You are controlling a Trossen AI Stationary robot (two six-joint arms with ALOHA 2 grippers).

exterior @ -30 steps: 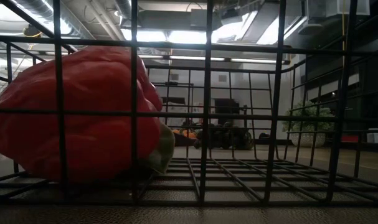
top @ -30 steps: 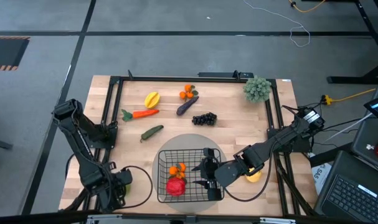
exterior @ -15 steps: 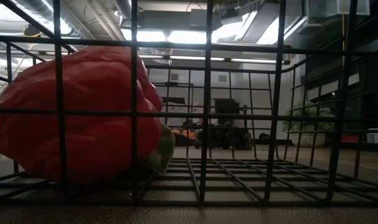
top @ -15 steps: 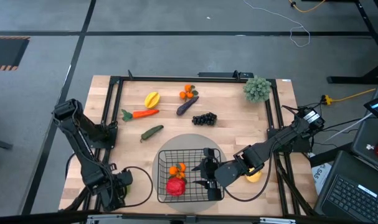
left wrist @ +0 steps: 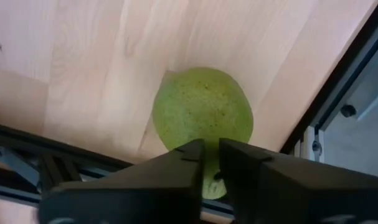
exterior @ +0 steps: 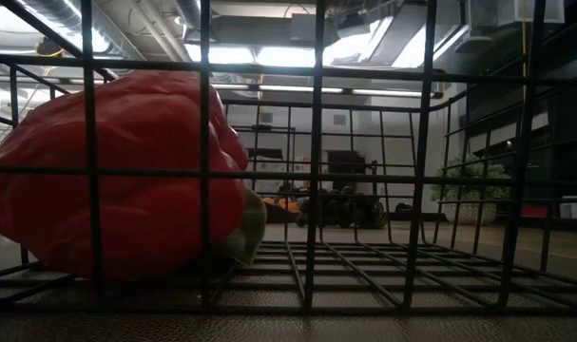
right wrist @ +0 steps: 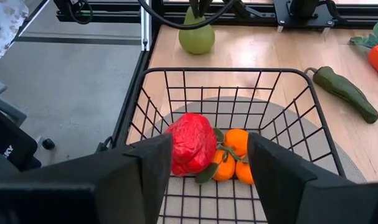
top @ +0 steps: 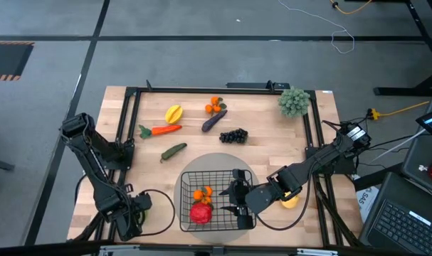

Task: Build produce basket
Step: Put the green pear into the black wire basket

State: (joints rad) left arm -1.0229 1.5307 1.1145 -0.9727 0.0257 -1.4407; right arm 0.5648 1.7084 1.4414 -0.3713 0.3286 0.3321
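The tabletop (top: 265, 153) is evenly and brightly lit from overhead with only soft shadows, whereas the low view is dim and backlit by glaring ceiling lights (exterior: 269, 52), the red pepper (exterior: 117, 176) is rendered dark, and the green fruit (left wrist: 202, 121) is seen slightly blurred.

Black wire-grid basket (top: 214, 200) on grey round mat (top: 217, 162); inside, red pepper (top: 201, 212) and oranges (top: 202, 193). Pale wood worktop (top: 258, 121) bearing yellow starfruit (top: 173, 113), orange carrot (top: 162, 130), purple eggplant (top: 214, 119), black grapes (top: 233, 135), green pear (left wrist: 202, 118).
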